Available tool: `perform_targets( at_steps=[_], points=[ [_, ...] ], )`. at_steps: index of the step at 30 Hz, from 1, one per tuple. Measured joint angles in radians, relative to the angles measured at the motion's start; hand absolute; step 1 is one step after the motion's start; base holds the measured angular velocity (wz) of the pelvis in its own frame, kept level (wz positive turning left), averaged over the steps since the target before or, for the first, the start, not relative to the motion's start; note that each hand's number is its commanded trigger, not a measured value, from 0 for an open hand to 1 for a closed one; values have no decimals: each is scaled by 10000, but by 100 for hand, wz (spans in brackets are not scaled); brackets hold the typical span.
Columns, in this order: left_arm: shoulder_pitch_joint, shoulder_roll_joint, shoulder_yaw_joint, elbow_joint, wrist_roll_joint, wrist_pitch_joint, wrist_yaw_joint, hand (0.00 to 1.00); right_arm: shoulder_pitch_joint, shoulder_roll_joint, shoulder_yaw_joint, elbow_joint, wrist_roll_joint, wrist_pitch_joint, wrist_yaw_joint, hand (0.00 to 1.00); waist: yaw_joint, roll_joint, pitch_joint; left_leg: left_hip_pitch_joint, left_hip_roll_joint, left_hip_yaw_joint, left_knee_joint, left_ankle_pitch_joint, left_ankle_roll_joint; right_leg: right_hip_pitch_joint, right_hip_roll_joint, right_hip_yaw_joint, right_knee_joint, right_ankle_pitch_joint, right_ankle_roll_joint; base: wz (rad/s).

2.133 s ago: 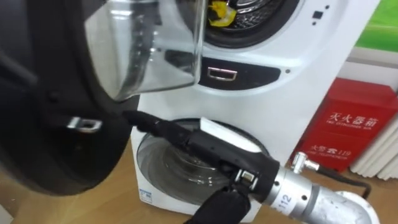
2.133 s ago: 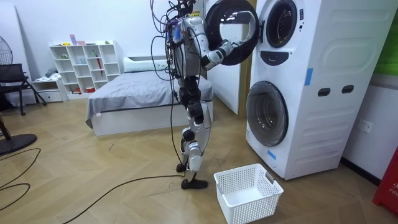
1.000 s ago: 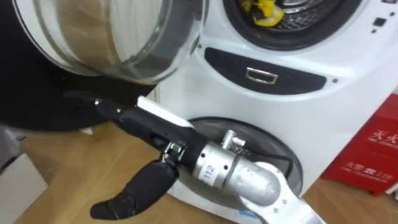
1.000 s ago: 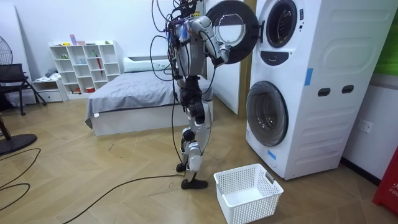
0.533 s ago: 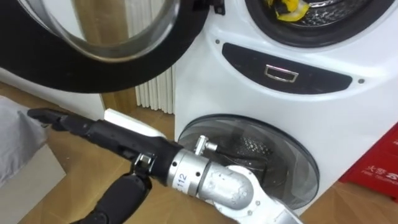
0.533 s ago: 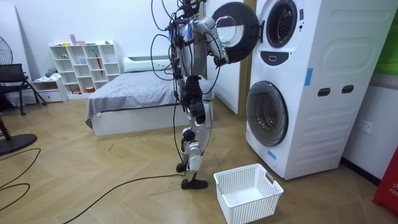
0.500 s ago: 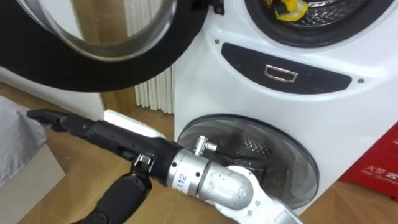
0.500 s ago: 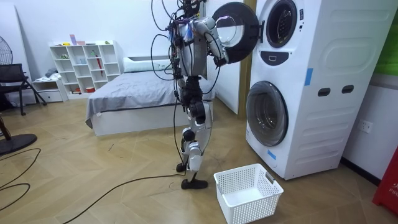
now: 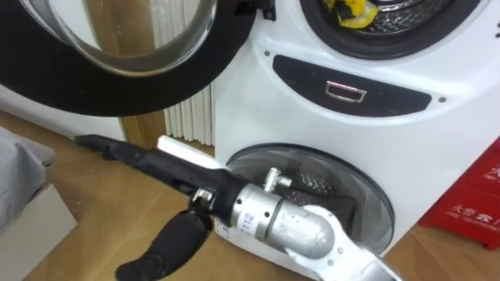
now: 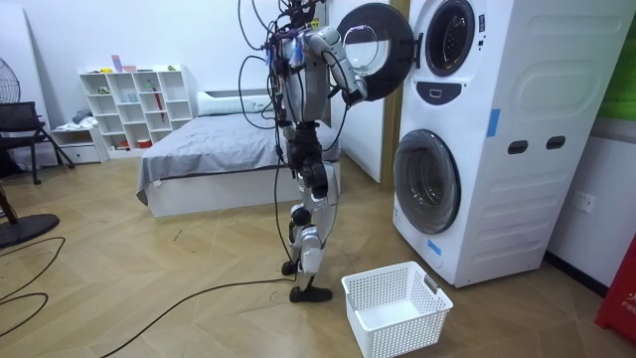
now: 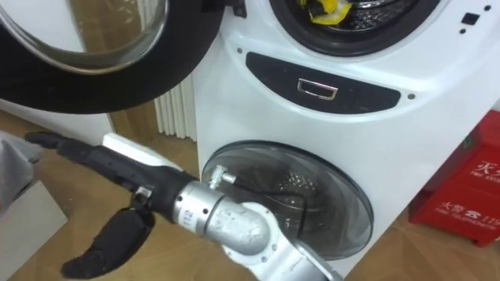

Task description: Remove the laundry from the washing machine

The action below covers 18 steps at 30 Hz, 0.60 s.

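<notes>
The upper washing machine's round door (image 9: 117, 55) stands swung open to my left. Inside its drum (image 9: 391, 19) lies a yellow piece of clothing (image 9: 348, 14), at the top edge of the eye views and also seen as yellow cloth (image 11: 324, 8). My right hand (image 9: 168, 172) reaches out flat below the open door, fingers straight, thumb hanging down, holding nothing. It is well below and left of the drum opening. In the room view I stand upright facing the stacked machines (image 10: 477, 129), with my right hand (image 10: 354, 96) raised by the door.
The lower machine's glass door (image 9: 328, 195) is closed. A white radiator (image 9: 183, 117) stands behind the open door. A red box (image 9: 476, 195) sits at the right. A white laundry basket (image 10: 395, 306) stands on the wooden floor near my feet. A grey bed (image 10: 209, 149) lies behind me.
The upper door has swung wider open. My right hand has left the door's rim, dropped below it, swung left, then drifted slightly right. The head camera has turned too.
</notes>
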Motion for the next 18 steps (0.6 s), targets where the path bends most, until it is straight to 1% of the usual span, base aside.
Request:
perform_targets(
  at_steps=[1,2,3,4,5,6,7,8,9,10,11,15,16,18],
  points=[
    [19,-5,79,-2,1,1,1,0,88,-53,-117,-20,-13,0,-44,0,-44,12,-6,0,0,0,-1,0,0,-2,0,5,0,0,1,0],
    [67,-2,218,-3,-2,-7,15,0,287,-220,-309,-53,-52,-4,-150,0,-133,32,-20,6,-3,-13,-3,0,1,3,-3,6,1,2,3,0],
    [135,1,289,-1,-1,3,20,0,502,-467,-479,-54,-78,-4,-222,0,-225,61,-45,34,-10,2,-8,-1,3,10,-7,38,8,7,10,-3],
    [162,1,293,-2,-1,11,20,0,649,-594,-611,-67,-106,-2,-229,0,-260,56,-71,36,-17,5,-7,-1,5,8,-12,47,13,8,12,0],
    [227,-6,301,-4,-1,19,20,0,876,-844,-858,-87,-264,10,-268,0,-383,56,-98,33,-27,4,-8,1,7,7,-24,51,18,11,17,-3],
    [303,-5,339,-2,0,54,20,0,1024,-1066,-1092,-88,-440,47,-301,0,-501,69,-95,35,-33,12,-8,3,10,-1,-27,76,18,12,19,-4],
    [329,-6,403,-1,-3,98,20,0,1092,-1199,-1208,-87,-466,92,-329,0,-546,68,-97,45,-32,11,-8,3,11,-4,-26,102,18,12,19,-9],
    [359,-8,593,1,-91,162,19,0,1200,-1437,-1466,-86,-471,170,-350,0,-677,59,-103,58,-29,15,-1,3,11,-3,-24,124,20,12,19,-8],
    [377,0,781,4,-186,165,19,0,1238,-1680,-1701,-87,-515,212,-382,0,-793,55,-105,74,-27,19,-2,3,11,-9,-23,147,37,12,19,-9],
    [376,5,850,3,-209,163,20,0,1257,-1789,-1826,-87,-515,214,-390,0,-808,54,-106,93,-25,26,-3,3,10,-12,-20,186,46,12,19,-12],
    [389,20,969,2,-233,162,19,0,1276,-2003,-2033,-87,-650,214,-419,0,-907,50,-109,137,-24,16,-3,3,11,7,-18,231,55,12,19,-9],
    [462,100,973,-10,-241,160,20,0,1464,-2300,-2633,-23,-970,214,-733,0,-1258,22,-127,242,-22,14,-11,3,11,62,-21,252,133,12,20,-4],
    [463,103,972,-7,-241,160,20,0,1485,-2352,-2697,6,-962,214,-804,0,-1302,14,-132,253,-21,16,-11,3,11,62,-22,256,154,13,20,0],
    [445,94,1057,-19,-237,160,20,0,1548,-2390,-3124,31,-976,218,-1074,0,-1399,-9,-146,264,-22,21,-10,3,11,69,-23,278,159,13,20,-2]
  ],
)
